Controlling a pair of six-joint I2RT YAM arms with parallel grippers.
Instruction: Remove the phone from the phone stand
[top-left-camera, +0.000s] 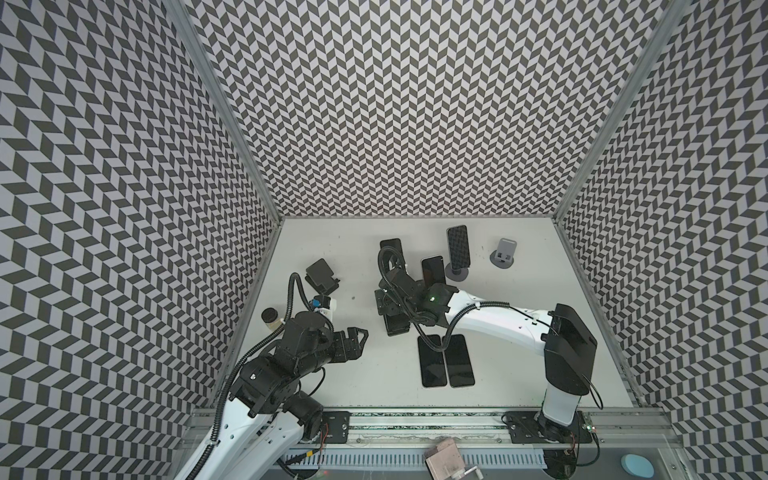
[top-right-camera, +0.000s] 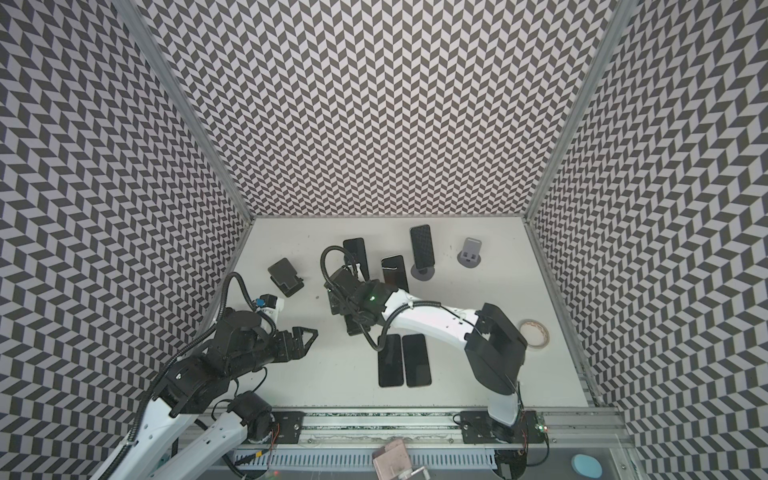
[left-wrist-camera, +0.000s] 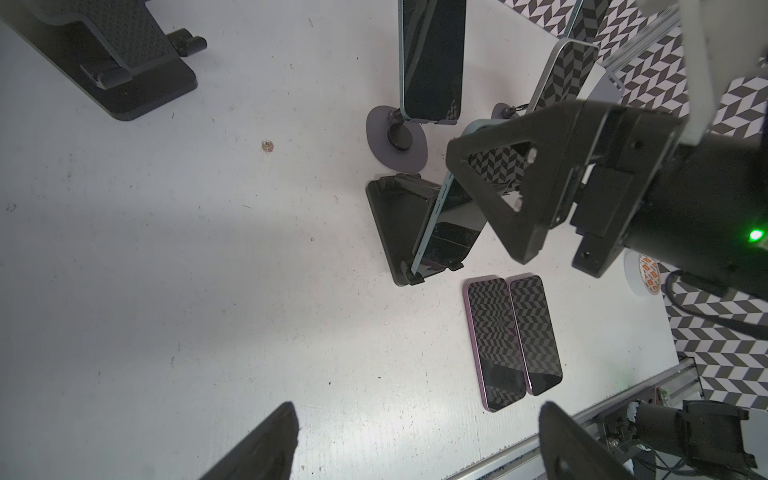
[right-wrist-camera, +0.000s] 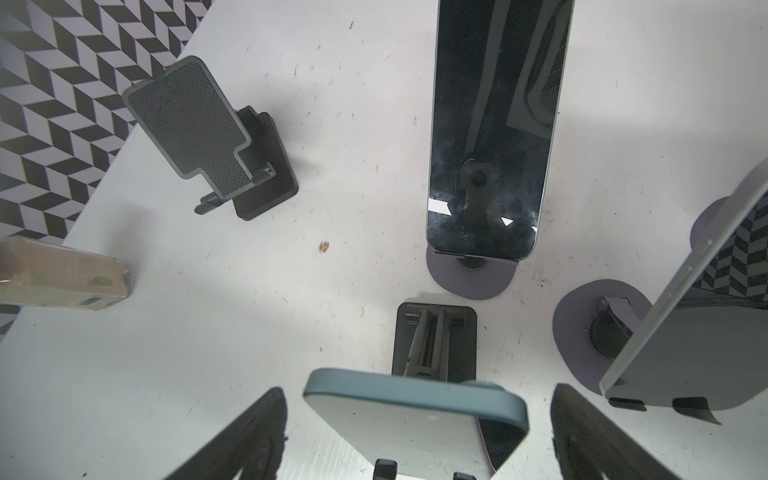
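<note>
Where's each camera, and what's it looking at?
Top views: high in front, looking down at the white table; left arm and right arm show.
Left wrist: on the left arm, facing the blue phone on its black stand; left tool tips show.
Right wrist: on the right arm, over that phone; right tool tips flank it.
Shared: both wrist views show the empty black stand.

This is a robotics lab test cell: walls (top-left-camera: 415, 104) papered in a black-and-white chevron pattern box in a scuffed white surface (top-left-camera: 365, 386), and two white-and-black robot arms (top-left-camera: 498, 319) stand bolted to an aluminium rail (top-left-camera: 415, 428) along its front edge.
</note>
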